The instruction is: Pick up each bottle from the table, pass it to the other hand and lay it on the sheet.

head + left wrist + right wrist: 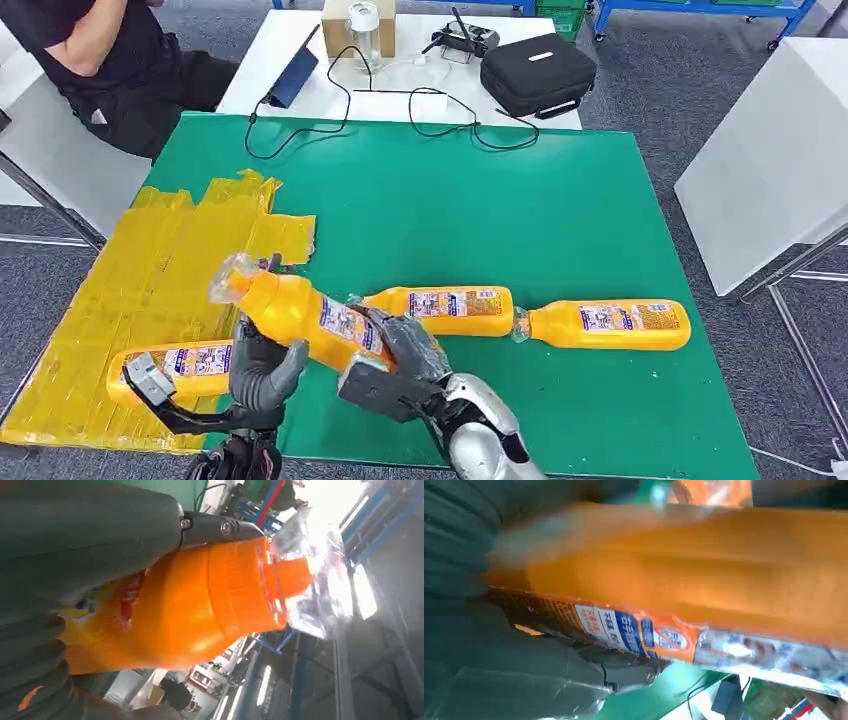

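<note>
Gripping bottle [300,312] w/ right hand at base; left hand [262,372] open, neck-side.

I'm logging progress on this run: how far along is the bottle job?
Done: one bottle lies on the yellow sheet. In hand: the raised bottle, gripped by the right hand, mid-handover. Left: two bottles on the green table.

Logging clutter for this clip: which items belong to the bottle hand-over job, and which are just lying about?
Job: held bottle, gripped by right hand; two bottles on the green table; bottle on sheet; yellow sheet.

Lying about: black case, tablet, cables, jar.
</note>
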